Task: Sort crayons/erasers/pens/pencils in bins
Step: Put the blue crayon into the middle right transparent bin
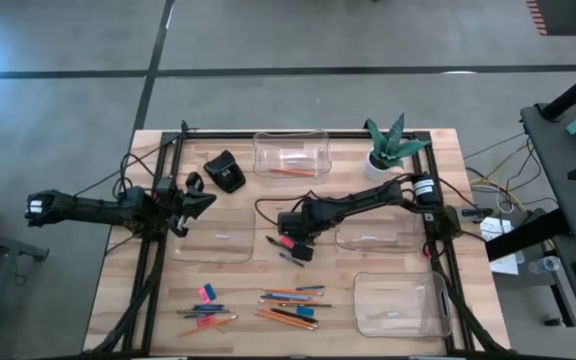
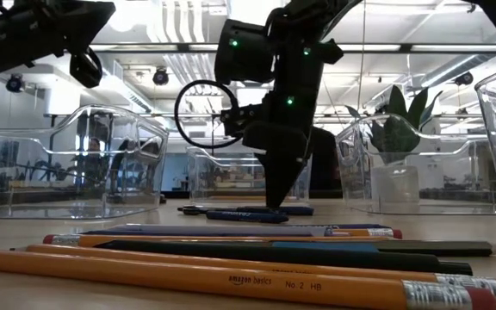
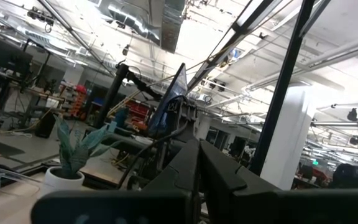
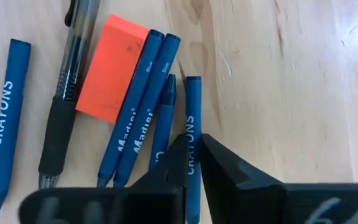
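blue crayons (image 4: 143, 118) lie flat on the wood beside an orange eraser (image 4: 109, 67) and black pen (image 4: 67, 93).

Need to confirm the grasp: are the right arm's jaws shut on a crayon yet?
Not yet: the right gripper is down on the table with its jaws closing over one blue crayon beside the pink eraser.

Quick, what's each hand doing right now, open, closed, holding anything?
Left hand: closed, empty, raised over the table's left side.
Right hand: closing over a crayon, not holding it yet.
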Robot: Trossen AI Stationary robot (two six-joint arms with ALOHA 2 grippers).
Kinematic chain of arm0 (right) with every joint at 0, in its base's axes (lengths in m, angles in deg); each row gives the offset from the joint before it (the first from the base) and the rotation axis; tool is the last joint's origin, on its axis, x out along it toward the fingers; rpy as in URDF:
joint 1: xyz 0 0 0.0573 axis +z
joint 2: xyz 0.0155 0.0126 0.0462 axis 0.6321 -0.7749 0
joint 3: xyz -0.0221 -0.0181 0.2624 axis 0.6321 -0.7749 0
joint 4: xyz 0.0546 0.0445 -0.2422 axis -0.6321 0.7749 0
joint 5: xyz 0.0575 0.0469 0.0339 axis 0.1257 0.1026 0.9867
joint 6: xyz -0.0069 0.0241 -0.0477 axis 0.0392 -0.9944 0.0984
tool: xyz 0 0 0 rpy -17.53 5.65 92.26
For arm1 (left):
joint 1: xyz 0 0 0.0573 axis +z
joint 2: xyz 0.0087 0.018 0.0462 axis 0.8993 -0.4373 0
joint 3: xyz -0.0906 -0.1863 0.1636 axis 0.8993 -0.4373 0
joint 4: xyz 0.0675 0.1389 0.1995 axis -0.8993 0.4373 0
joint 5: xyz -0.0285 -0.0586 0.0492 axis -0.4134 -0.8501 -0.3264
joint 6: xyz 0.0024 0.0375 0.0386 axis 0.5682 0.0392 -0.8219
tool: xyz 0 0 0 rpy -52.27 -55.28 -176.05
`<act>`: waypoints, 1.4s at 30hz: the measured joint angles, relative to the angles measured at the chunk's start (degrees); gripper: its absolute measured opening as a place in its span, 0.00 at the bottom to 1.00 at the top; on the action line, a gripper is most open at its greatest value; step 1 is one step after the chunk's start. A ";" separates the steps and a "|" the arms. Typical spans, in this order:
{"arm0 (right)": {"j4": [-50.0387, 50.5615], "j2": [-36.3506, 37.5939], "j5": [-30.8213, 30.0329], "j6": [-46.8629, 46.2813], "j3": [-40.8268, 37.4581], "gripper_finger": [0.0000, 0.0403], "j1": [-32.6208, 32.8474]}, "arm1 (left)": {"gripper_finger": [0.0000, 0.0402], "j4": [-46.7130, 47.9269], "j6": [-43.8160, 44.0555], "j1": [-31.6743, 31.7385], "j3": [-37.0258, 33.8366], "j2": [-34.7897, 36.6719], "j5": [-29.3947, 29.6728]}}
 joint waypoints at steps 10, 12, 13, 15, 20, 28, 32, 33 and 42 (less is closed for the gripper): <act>3.91 8.67 -1.01 -0.03 1.08 0.04 -0.54 | 0.00 0.00 -0.01 0.01 0.01 -0.04 0.00; 4.94 10.48 -1.36 -0.72 1.05 0.04 -0.50 | 0.00 -0.02 -0.01 0.00 0.00 0.00 0.00; 6.03 11.35 -1.68 -1.04 0.96 0.04 -0.48 | 0.00 -0.02 0.00 0.00 0.01 0.00 0.00; 8.71 13.50 -2.04 -1.87 0.90 0.03 -0.48 | 0.00 -0.02 0.00 -0.01 0.01 0.02 0.00; 18.83 19.17 -4.93 -6.60 0.85 0.03 -0.41 | 0.00 0.01 -0.01 0.00 0.01 -0.02 0.00; 31.08 28.38 -10.14 -17.39 -0.51 0.03 1.40 | 0.00 0.02 -0.02 0.01 0.01 -0.02 0.00; 36.79 31.19 -12.41 -24.20 -5.28 0.03 2.76 | 0.00 -0.01 0.00 0.01 0.00 0.00 0.00; 37.38 32.06 -12.44 -26.00 -6.99 0.03 3.13 | 0.00 -0.02 -0.02 -0.01 -0.01 0.02 0.00; 36.30 37.81 -5.92 -35.47 -22.57 0.03 7.01 | 0.00 -0.02 -0.01 0.01 0.00 0.02 0.00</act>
